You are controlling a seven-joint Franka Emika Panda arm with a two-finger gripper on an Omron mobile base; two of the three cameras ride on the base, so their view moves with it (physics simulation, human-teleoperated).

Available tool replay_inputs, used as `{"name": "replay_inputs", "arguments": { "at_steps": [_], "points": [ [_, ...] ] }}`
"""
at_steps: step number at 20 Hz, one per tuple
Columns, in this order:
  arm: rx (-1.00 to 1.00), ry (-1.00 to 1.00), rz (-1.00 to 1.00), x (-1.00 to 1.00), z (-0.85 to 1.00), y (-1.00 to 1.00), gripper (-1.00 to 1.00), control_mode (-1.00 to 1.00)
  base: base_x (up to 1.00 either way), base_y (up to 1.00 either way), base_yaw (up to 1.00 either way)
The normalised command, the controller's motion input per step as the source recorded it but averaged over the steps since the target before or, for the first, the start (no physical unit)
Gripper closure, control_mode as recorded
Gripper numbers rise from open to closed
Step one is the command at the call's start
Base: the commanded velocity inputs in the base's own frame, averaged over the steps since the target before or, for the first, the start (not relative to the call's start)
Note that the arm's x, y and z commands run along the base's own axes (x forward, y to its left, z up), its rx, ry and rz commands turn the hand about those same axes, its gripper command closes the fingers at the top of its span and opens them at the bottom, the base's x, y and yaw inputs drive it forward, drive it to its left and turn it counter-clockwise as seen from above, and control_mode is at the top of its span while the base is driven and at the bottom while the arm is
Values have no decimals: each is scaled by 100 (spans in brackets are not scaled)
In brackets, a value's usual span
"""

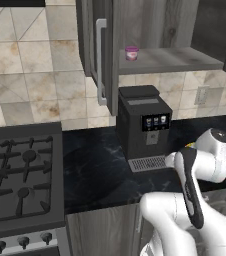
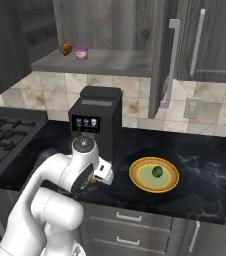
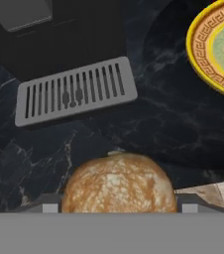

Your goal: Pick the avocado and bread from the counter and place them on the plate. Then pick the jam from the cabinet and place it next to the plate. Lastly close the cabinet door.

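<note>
Bread between pincer tips, long axis spanning them.

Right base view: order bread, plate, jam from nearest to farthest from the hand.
1. bread: right at the hand, between its fingertips, above the counter's front edge.
2. plate: on the counter just to the hand's right, avocado on it.
3. jam: up on the cabinet shelf, farthest.

We see the green avocado on the yellow plate. The orange-brown bread is held above the black counter.
</note>
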Motion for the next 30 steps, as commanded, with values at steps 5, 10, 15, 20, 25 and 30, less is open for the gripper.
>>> {"name": "replay_inputs", "arguments": {
  "at_steps": [5, 10, 15, 20, 25, 30],
  "points": [
    [0, -3, -7, 0, 24, -47, 100, -100, 0, 0, 0],
    [0, 3, -11, 0, 37, -42, 100, -100, 0, 0, 0],
    [0, 5, -21, 8, 18, -33, 100, -100, 0, 0, 0],
    [0, 6, -20, 15, 5, -38, 100, -100, 0, 0, 0],
    [0, 2, -9, 20, 0, -39, 100, -100, 0, 0, 0],
    [0, 0, -1, 23, 0, -39, 100, -100, 0, 0, 0]
  ]
}}
